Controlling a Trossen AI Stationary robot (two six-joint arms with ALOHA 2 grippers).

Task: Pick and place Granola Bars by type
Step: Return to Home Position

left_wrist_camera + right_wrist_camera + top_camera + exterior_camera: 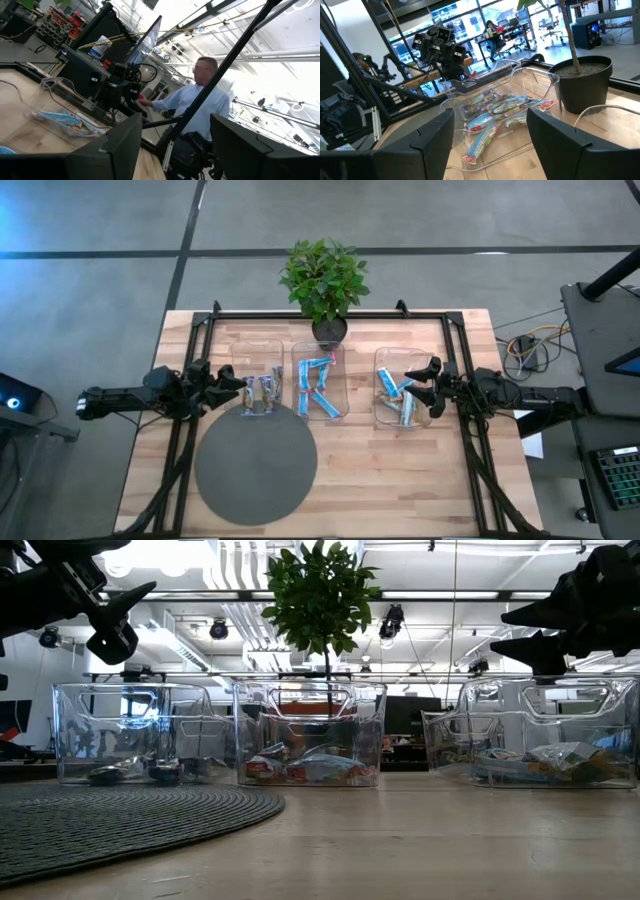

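High view: your small foil-wrapped granola bars (pixel 318 385) all lie in three clear plastic trays (pixel 320 349), none loose on the wooden bench (pixel 400 470). Left hand (pixel 238 383) and right hand (pixel 412 383) hover, fingers apart, empty; sorting looks done.

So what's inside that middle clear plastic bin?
Several blue-and-white foil-wrapped granola bars with red ends lie in the shape of a letter R in the middle clear plastic bin. They barely overlap, so they can mostly be counted one by one.
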